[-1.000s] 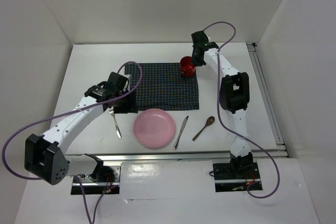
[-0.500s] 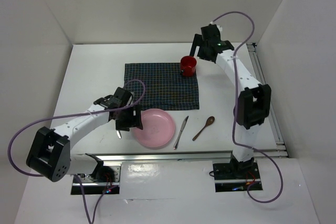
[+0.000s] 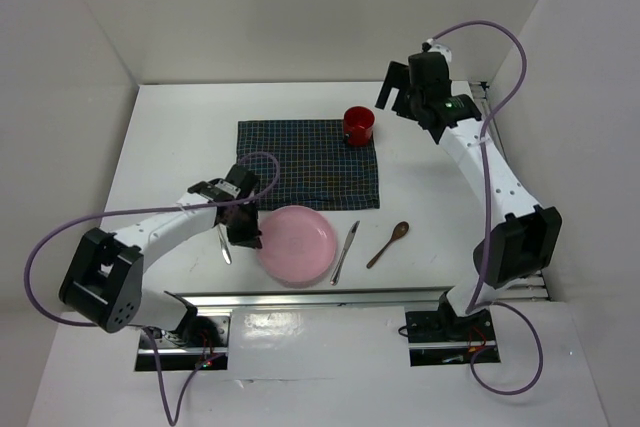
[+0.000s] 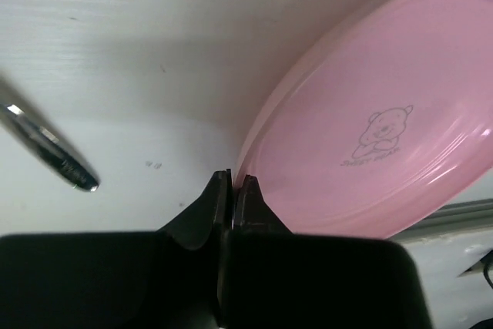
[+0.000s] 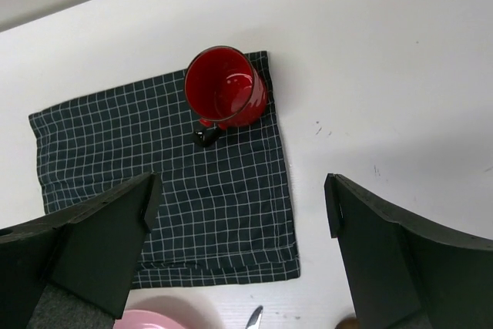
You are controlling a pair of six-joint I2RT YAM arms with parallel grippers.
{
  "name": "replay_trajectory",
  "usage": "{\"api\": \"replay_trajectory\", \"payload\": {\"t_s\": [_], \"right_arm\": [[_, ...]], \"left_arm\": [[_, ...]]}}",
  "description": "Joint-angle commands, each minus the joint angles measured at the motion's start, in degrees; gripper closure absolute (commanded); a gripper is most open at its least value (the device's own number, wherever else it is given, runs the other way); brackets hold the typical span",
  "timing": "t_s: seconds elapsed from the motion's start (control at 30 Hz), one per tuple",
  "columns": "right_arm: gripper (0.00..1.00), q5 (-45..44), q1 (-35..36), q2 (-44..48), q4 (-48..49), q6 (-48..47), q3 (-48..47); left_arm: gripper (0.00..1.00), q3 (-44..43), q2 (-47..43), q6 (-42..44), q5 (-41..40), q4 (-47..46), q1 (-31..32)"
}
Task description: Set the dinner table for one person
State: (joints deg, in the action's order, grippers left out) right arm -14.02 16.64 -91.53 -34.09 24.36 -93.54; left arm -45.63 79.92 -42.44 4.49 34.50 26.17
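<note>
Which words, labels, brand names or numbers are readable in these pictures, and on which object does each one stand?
Pink plate: one short printed line under a small bear drawing. It looks like "SWEET BEAR", but it is too faint and blurred to be sure.
Red mug: no text visible.
Checked placemat: no text, only the grid pattern.

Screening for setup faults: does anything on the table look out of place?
The pink plate lies on the dinner table beside the checked placemat rather than on it, with the left claw pinching its rim. Nothing looks spilled or broken.
</note>
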Motion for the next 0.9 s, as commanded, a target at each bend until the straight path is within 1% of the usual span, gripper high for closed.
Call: {"api": "replay_trajectory", "payload": {"t_s": [0.0,0.07,0.1,0.17,0.2,0.27,0.3,0.4,0.43,0.5,0.53,0.57,0.67,0.87], "right_arm": [[0.0,-0.7,-0.2,6.1,-0.5,0.2,1.6],[0.0,0.6,-0.9,8.5,-0.5,0.2,3.0],[0.0,0.6,-1.4,9.3,-0.5,0.2,3.9],[0.0,1.1,-2.1,11.4,-0.5,0.8,6.8],[0.0,1.8,-2.8,12.0,-0.5,1.4,7.7],[0.0,2.5,-4.1,12.5,-1.2,2.2,10.0],[0.0,2.5,-4.7,13.8,-1.9,2.2,11.3],[0.0,3.6,-5.3,16.4,-1.9,2.2,13.0],[0.0,3.6,-5.3,16.9,-2.4,2.2,13.8],[0.0,3.6,-5.9,18.1,-2.9,2.2,14.4],[0.0,3.6,-6.4,18.1,-2.9,2.2,14.4],[0.0,3.6,-6.4,18.7,-2.9,2.2,14.4],[0.0,3.6,-7.1,19.3,-4.2,2.2,15.0],[0.0,4.7,-7.1,20.0,-4.2,2.2,16.8]], "left_arm": [[1.0,-9.7,-5.6,0.8,-3.4,9.2,0.2],[1.0,-13.8,-8.2,1.3,-5.8,13.1,0.2],[1.0,-17.5,-8.2,1.8,-5.8,13.1,-0.6],[1.0,-20.9,-8.2,2.5,-6.3,13.1,-3.2],[1.0,-23.6,-6.8,2.5,-6.3,12.1,-3.9],[1.0,-26.2,-3.8,1.9,-7.0,10.4,-5.3],[1.0,-29.2,0.2,1.0,-7.0,9.9,-6.6],[1.0,-33.9,7.2,0.3,-5.6,7.3,-8.7],[1.0,-36.9,12.1,-0.4,-4.7,6.5,-9.2],[1.0,-40.4,17.8,-1.0,0.6,4.7,-10.4],[1.0,-44.9,20.6,-1.0,0.6,4.7,-11.1],[1.0,-47.1,25.9,-1.6,0.6,4.7,-11.1],[1.0,-53.9,34.3,-2.2,-0.3,5.9,-11.1],[1.0,-58.0,41.6,-4.2,-0.3,4.7,-11.1]]}}
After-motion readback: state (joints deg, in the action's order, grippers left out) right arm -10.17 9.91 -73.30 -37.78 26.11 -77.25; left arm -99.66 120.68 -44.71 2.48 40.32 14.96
